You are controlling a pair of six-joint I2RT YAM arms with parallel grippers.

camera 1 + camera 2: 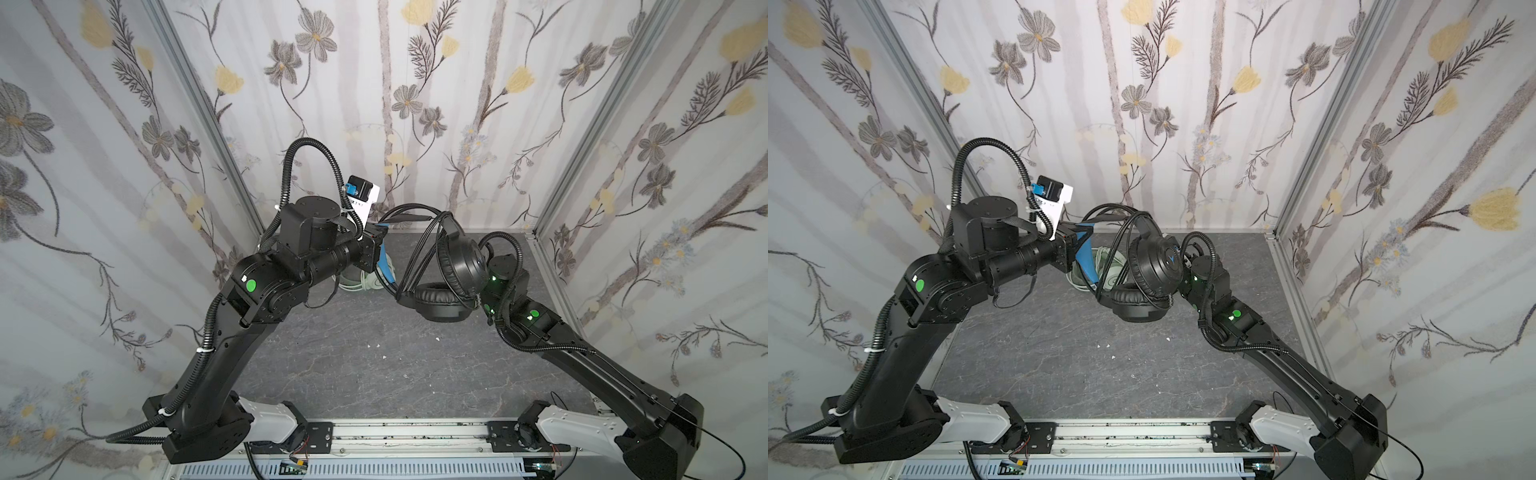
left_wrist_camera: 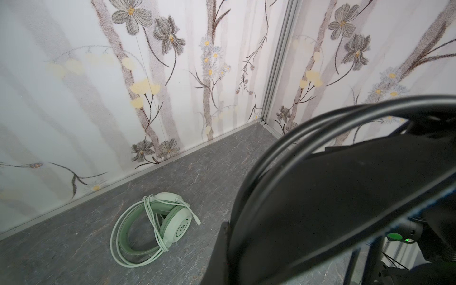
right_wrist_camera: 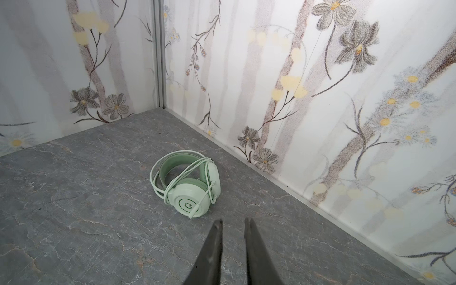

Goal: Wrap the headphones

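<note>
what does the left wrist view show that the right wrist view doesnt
Left wrist only: the black headphones and loops of their black cable, close up. Right wrist only: the right gripper, its fingers slightly apart with nothing between them. Both: the mint green headphones, whitish cable wound around them, lying on the grey table near the floral wall.

Floral-papered walls (image 1: 415, 62) enclose a grey marble-veined tabletop (image 1: 374, 374) on three sides.
</note>
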